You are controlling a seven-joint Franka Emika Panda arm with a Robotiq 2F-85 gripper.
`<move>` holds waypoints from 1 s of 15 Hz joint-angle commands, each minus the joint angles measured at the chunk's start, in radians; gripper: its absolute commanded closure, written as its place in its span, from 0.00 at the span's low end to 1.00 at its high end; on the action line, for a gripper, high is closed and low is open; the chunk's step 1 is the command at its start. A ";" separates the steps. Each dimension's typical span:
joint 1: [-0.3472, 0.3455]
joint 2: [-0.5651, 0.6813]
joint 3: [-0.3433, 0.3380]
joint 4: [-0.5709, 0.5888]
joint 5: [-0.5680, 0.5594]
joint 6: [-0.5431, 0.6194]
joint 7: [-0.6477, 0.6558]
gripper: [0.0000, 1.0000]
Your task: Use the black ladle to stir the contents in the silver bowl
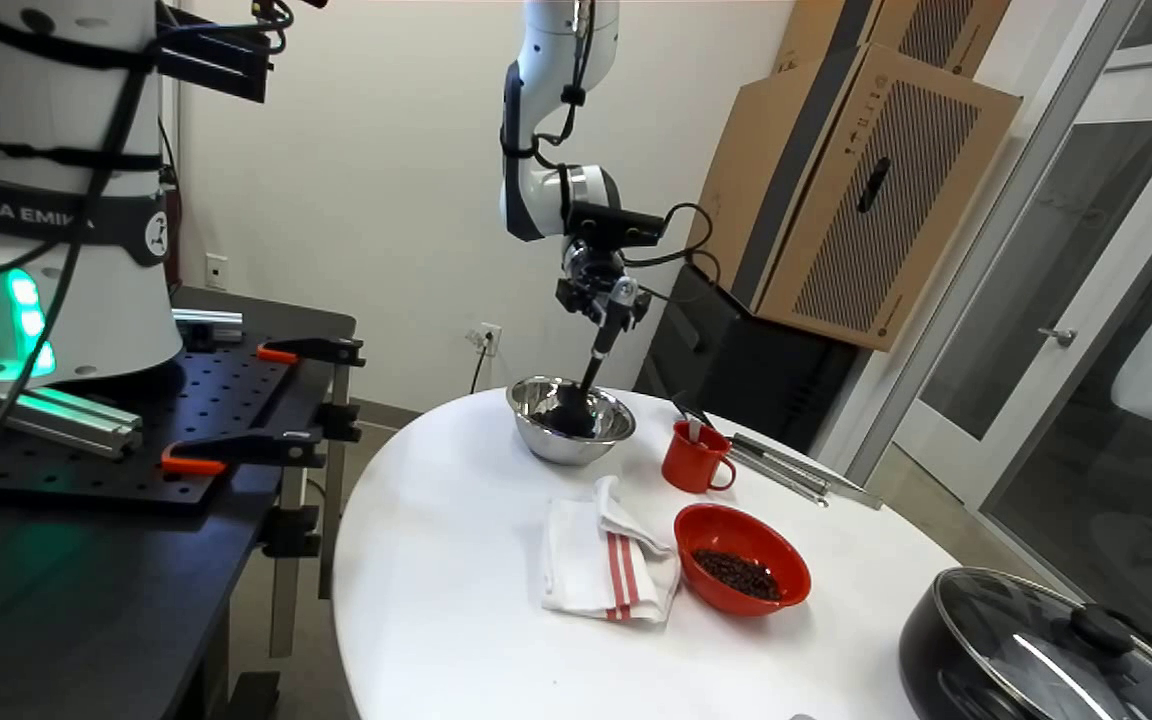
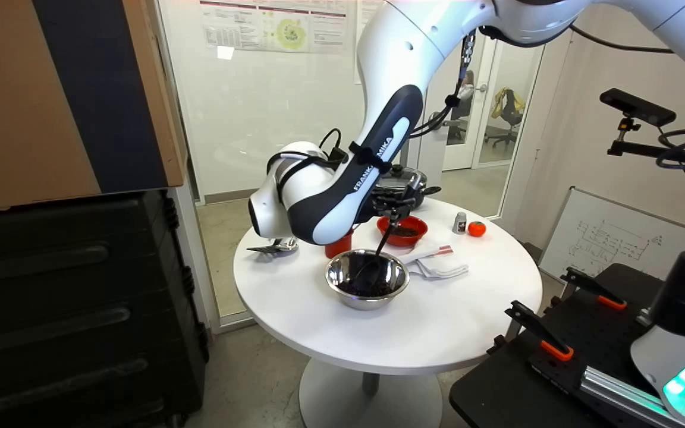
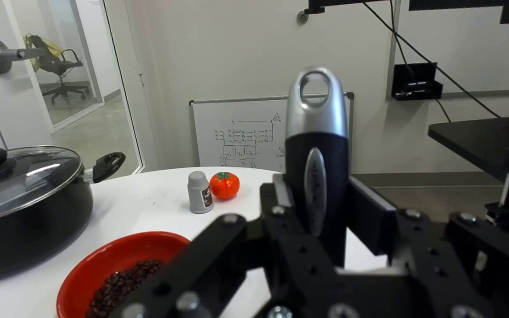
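Red bowl (image 1: 768, 550) of brown beans (image 1: 738, 575), red cup (image 1: 691, 460), striped cloth (image 1: 581, 560), black pot (image 3: 29, 236) with lid (image 3: 42, 179), tomato (image 3: 225, 186) beside gray shaker (image 3: 199, 193)

In both exterior views the black ladle (image 1: 591, 373) I hold slants, handle toward one o'clock, scoop inside the shiny, upright silver bowl (image 1: 562, 446) of dark contents (image 2: 382, 289).

Two bowls (image 1: 561, 447), one each of ladle (image 3: 316, 150), mug (image 1: 688, 460), cloth (image 1: 581, 570), pan (image 3: 24, 234), bottle (image 3: 200, 197), tomato (image 3: 225, 186)

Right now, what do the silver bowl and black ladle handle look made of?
Silver bowl: polished metal, likely stainless steel, given bright reflections. Black ladle handle: probably matte plastic or rubber, showing little shine; its shiny silver end could be metal or coated plastic.
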 commanded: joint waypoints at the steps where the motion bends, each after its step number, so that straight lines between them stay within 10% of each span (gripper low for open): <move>1: 0.000 -0.028 -0.015 -0.042 -0.015 -0.021 0.002 0.92; 15: 0.016 0.008 -0.043 -0.003 -0.021 -0.073 0.125 0.92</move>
